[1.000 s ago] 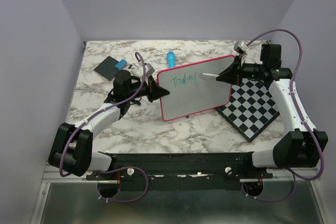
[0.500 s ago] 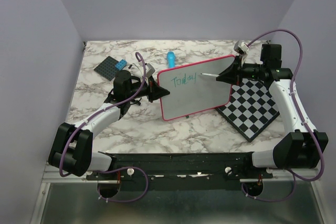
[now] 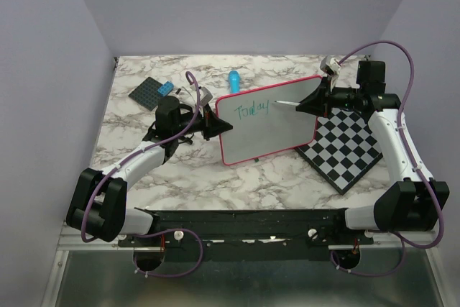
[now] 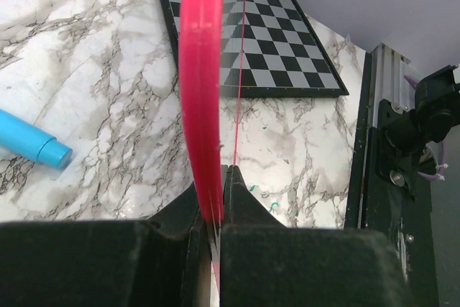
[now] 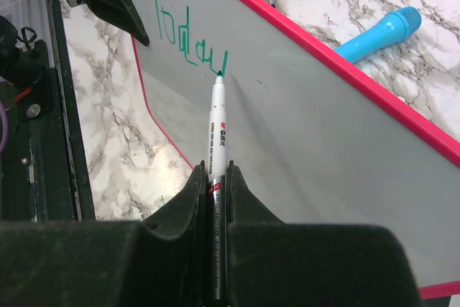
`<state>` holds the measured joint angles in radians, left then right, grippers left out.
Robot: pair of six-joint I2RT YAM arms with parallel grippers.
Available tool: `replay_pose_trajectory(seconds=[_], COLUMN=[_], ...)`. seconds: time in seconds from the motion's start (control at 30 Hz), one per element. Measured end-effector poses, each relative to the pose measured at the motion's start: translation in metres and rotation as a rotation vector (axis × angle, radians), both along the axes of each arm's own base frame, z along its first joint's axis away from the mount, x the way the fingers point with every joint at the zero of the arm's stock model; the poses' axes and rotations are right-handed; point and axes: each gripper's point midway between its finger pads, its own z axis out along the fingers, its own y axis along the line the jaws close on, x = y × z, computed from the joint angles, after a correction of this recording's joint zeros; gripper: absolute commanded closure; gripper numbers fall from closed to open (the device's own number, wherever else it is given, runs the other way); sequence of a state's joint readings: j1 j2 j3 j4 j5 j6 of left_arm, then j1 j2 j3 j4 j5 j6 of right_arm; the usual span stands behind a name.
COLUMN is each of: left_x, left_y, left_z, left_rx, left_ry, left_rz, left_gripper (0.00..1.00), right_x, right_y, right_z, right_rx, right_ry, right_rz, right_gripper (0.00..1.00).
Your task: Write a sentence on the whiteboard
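The whiteboard [image 3: 277, 124], white with a pink-red rim, is held tilted above the table. My left gripper [image 3: 215, 123] is shut on its left edge; in the left wrist view the red rim [image 4: 201, 91] runs up from between the jaws. The sentence [image 3: 251, 111] is one green word, "Today", at the board's upper left; it also shows in the right wrist view [image 5: 183, 41]. My right gripper [image 3: 310, 103] is shut on a white marker [image 5: 216, 131], whose green tip hovers just off the board near the last letter.
A black-and-white checkered board [image 3: 346, 145] lies under the whiteboard's right corner. A blue cap-like cylinder [image 3: 233, 81] lies behind the whiteboard, also in the left wrist view [image 4: 29, 141]. A dark plate with a blue block [image 3: 152, 91] sits at the far left.
The marker tip has stayed still near the end of the word; the board and left arm have stayed still.
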<state>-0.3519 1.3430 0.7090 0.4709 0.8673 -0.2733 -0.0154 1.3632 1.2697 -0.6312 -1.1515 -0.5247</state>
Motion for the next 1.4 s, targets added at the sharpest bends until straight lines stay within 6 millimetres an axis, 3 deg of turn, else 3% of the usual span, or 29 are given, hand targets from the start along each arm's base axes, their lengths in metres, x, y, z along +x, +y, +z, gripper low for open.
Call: replay_pose_trajectory(seconds=[1.4], left_x=[0.000], left_y=[-0.001], left_z=[-0.002], left_rx=[0.005], left_ry=[0.012], left_rz=[0.003], left_gripper=[1.00], right_x=[0.020], right_y=[0.001], right_z=[-0.004], right_rx=[0.036], right_ry=[0.047], right_rz=[-0.031], right_gripper=[1.00])
